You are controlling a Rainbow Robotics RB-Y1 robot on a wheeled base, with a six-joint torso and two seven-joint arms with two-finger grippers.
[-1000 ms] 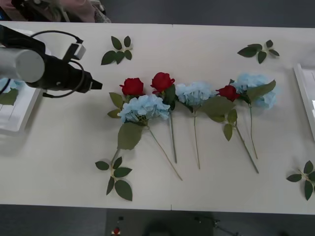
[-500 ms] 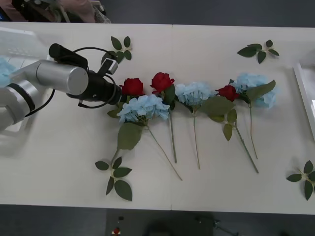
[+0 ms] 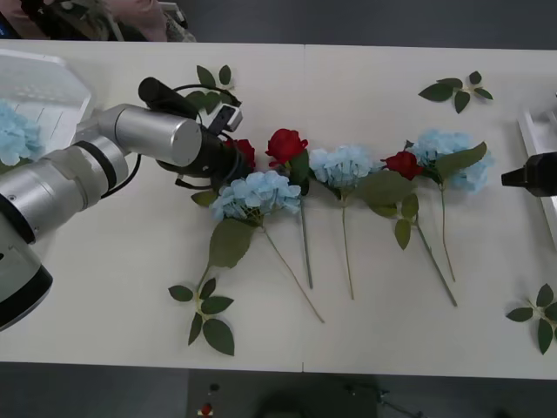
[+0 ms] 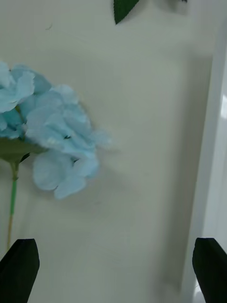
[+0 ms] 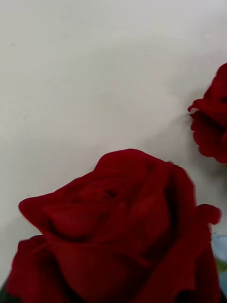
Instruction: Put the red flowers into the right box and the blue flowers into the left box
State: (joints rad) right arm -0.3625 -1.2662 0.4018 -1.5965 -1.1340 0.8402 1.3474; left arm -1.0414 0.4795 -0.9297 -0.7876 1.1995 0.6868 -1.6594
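Observation:
Three red flowers lie in a row on the table: one [image 3: 247,150] at the left, one [image 3: 287,144] beside it, one [image 3: 404,163] further right. Blue flowers lie among them [image 3: 257,193], [image 3: 343,164], [image 3: 452,157]. My left gripper [image 3: 228,155] is right at the leftmost rose, which looms close in the left wrist view [image 5: 118,227], its neighbour [image 5: 213,123] behind. At the table's right side my right gripper [image 3: 525,176] is open [image 4: 113,272], between the rightmost hydrangea [image 4: 52,137] and the right box [image 4: 215,142]. The left box [image 3: 52,87] holds one hydrangea [image 3: 16,135].
Loose green leaf sprigs lie at the back [image 3: 209,89], back right [image 3: 459,90], front left [image 3: 207,315] and front right [image 3: 540,318]. The flowers' long stems point toward the table's front edge. The right box's rim [image 3: 533,144] runs along the right edge.
My left arm has swung right from the left box across the table to the leftmost rose. The right gripper has come into view at the right edge.

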